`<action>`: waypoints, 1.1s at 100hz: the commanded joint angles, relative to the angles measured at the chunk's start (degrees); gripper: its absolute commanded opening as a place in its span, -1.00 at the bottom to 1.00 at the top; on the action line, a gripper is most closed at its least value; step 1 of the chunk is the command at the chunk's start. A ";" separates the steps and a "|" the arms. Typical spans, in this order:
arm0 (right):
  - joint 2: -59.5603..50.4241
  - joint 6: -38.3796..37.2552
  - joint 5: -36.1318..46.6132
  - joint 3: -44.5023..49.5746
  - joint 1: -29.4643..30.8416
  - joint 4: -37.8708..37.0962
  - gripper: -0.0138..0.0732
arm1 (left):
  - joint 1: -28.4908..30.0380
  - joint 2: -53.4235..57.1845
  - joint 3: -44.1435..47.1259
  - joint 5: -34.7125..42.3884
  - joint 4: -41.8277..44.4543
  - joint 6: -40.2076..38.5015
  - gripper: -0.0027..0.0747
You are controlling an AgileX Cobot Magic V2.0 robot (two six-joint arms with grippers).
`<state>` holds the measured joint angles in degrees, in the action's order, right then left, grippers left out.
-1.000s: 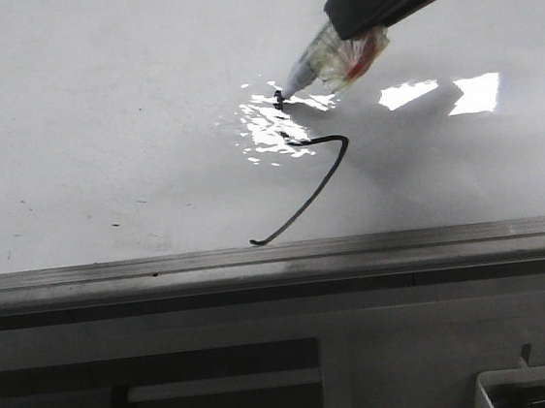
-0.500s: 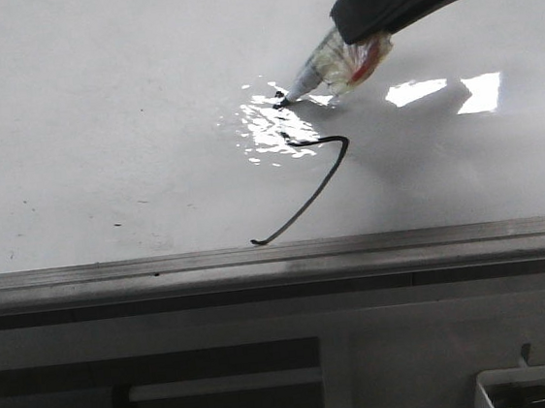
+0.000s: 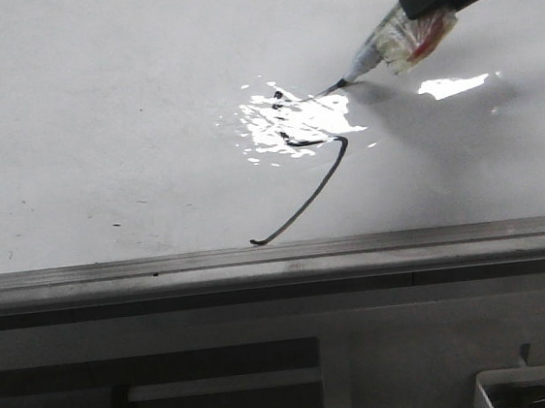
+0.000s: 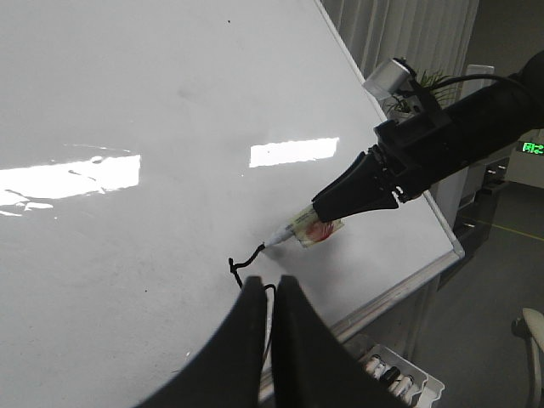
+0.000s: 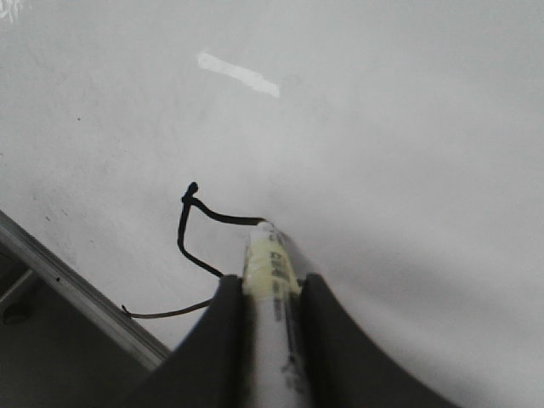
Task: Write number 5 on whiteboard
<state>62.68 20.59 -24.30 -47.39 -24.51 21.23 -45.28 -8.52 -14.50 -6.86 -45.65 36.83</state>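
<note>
The right gripper (image 5: 270, 293) squeezes the marker (image 3: 394, 43) tight, drawing the top bar of the number 5 (image 3: 300, 186) near the whiteboard's (image 3: 96, 105) front edge. Next, lift the tip straight off. The left gripper (image 4: 265, 293) is closed, empty.

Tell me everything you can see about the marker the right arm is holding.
The marker is a slim pen with a clear-looking barrel, a yellowish label with a red patch, and a narrow pale nose ending in a dark tip. The right gripper has its jaws clamped on the barrel. It slants down toward the whiteboard, tip at the end of the top stroke of the number 5; actual contact with the board cannot be confirmed.
</note>
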 commanded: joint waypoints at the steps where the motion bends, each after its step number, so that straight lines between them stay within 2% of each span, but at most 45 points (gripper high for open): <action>1: -0.77 0.07 3.52 -1.06 1.16 -2.64 -0.81 | 0.20 -0.47 -1.55 3.51 -0.82 -0.33 -0.98; 23: -2.36 0.35 4.85 -1.60 0.44 -2.64 -0.83 | 0.20 -0.76 -1.55 3.87 -0.94 -0.33 -0.93; 30: -5.25 1.06 4.75 -1.62 -1.74 -2.64 -0.83 | 0.20 -1.94 -1.74 2.22 -0.55 -0.33 -0.69; 42: -8.95 2.81 1.41 -1.62 -7.71 -2.64 -0.83 | 0.20 -6.28 -3.53 -1.00 0.78 -0.33 0.00; 49: -9.66 6.14 -2.78 -1.62 -12.03 -2.64 -0.83 | 0.20 -10.50 -5.54 -3.48 3.18 -0.33 0.20; 62: -8.93 14.94 -9.82 -1.39 -19.90 -2.64 -0.83 | 0.20 -20.13 -10.82 -11.36 10.48 -0.02 0.17; 74: -8.25 16.72 -7.55 -1.28 -24.35 -2.90 -0.83 | 0.20 -30.06 -17.03 -17.40 14.20 1.56 -0.03; 87: -8.26 16.80 -1.47 -1.28 -26.34 -3.13 -0.83 | 0.20 -39.14 -22.96 -18.36 12.43 2.81 -0.21; 103: -8.26 16.85 -0.36 -1.28 -26.50 -5.79 -0.83 | 0.07 -45.74 -29.08 -19.75 10.65 2.97 -0.21; 110: -8.26 16.85 -0.36 -1.28 -26.50 -6.27 -0.83 | -1.20 -47.57 -30.91 -20.73 10.39 5.54 -0.21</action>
<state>54.75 36.62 -28.87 -47.18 -51.02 15.83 -45.28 -54.41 -41.35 -28.76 -33.09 40.09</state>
